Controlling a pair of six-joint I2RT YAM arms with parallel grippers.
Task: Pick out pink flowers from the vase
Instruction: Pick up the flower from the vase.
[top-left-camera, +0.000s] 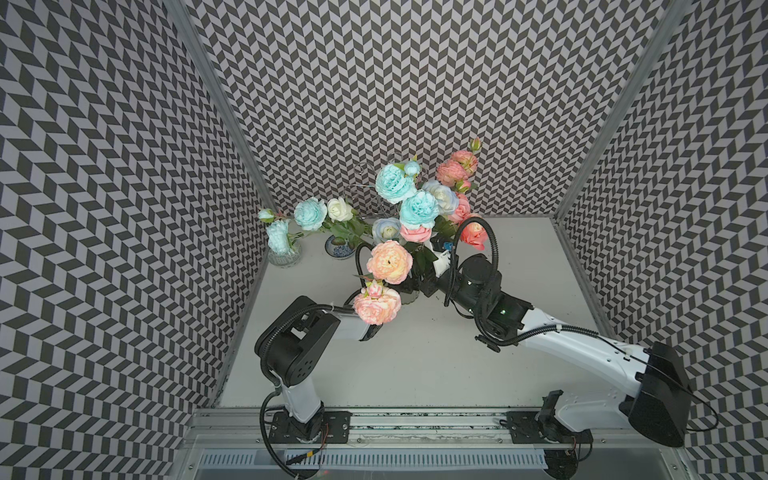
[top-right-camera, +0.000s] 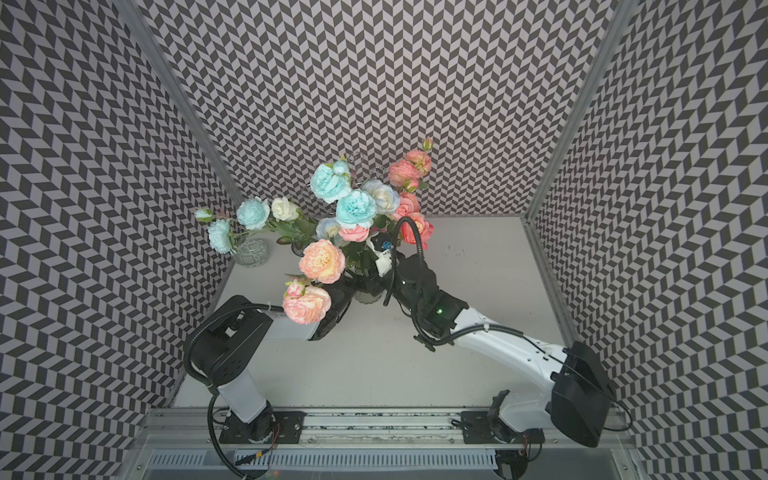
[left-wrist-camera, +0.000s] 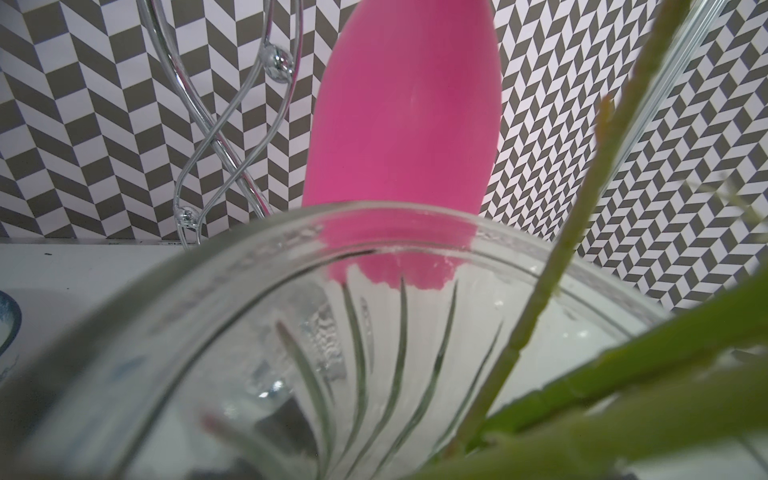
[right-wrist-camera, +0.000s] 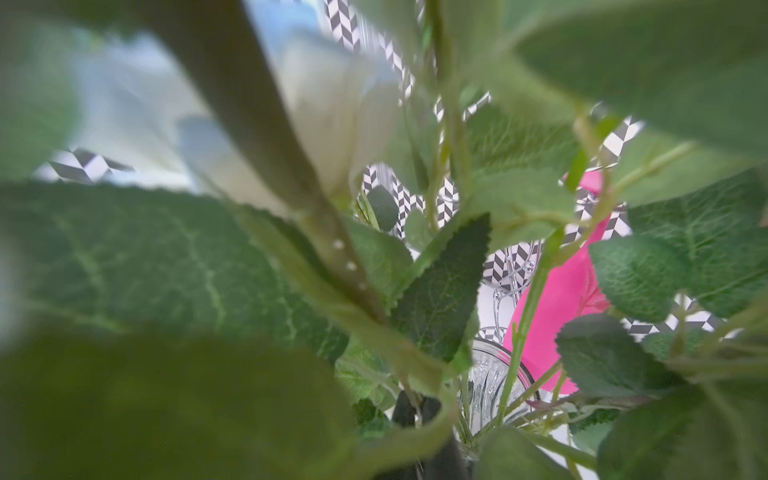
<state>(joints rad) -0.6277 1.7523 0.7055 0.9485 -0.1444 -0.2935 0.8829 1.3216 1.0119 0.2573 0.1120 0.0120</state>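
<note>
Right hand (right-wrist-camera: 417, 411) is pinched shut high among leaves above the vase (right-wrist-camera: 486, 374); I'd lift straight up, slowly, without snagging neighbours.

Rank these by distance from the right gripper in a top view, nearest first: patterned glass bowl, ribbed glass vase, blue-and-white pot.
1. ribbed glass vase: right beside the right gripper, under the bouquet.
2. blue-and-white pot: further back on the table, toward the robot's left.
3. patterned glass bowl: farthest, in the back left corner.
</note>
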